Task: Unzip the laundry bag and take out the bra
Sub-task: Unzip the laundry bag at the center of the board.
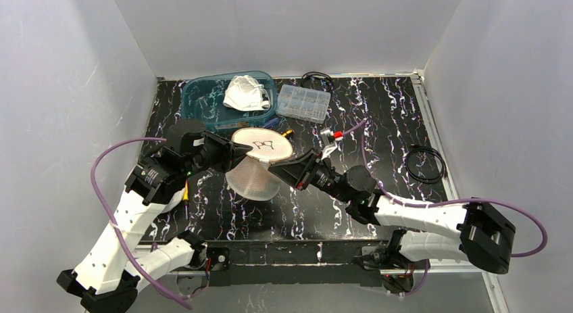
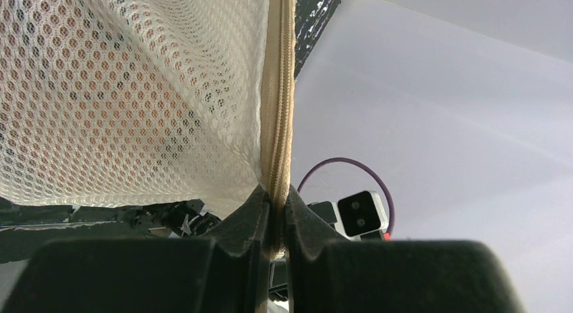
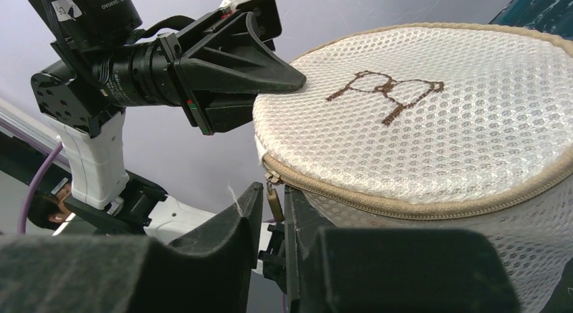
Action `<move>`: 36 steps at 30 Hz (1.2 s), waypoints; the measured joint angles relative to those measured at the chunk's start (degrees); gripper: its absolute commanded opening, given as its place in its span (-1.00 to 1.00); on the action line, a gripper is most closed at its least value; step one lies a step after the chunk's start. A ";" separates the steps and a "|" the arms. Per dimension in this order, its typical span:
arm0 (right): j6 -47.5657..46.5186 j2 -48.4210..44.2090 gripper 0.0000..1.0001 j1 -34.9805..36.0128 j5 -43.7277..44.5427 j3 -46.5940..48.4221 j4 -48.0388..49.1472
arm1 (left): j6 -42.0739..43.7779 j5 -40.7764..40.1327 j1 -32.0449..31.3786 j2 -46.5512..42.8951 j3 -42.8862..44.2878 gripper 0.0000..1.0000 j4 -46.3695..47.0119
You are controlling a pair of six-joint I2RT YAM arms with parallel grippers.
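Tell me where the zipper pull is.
In the right wrist view, the pull hangs under the bag's rim at its left end, between the right gripper's fingers.

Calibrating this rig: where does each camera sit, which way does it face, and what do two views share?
Top external: above, behind the bases, looking down on the table; both arms show, left gripper and right gripper at the laundry bag.
Left wrist: looks along its own fingers, clamped on the bag's zipper seam.
Right wrist: faces the bag's lid and left gripper; own fingers flank the zipper pull.
Both wrists share the zipper.
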 measured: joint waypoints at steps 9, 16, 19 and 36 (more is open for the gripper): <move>-0.50 -2.60 -0.76 0.00 0.46 -0.02 -3.15 | -0.02 0.07 0.00 -0.15 -0.48 -1.00 0.07; -2.64 -6.01 -0.97 0.00 1.44 -0.02 -8.70 | 0.02 1.01 -0.04 -0.24 -1.33 -1.00 1.38; -3.34 -7.19 -0.97 0.00 2.19 -0.02 -11.85 | 0.07 1.22 -0.04 -0.22 -2.03 -1.00 1.81; -13.88 -17.77 -0.97 0.00 6.82 -0.02 -44.15 | 17.94 16.81 -0.02 8.76 -16.94 -0.85 25.14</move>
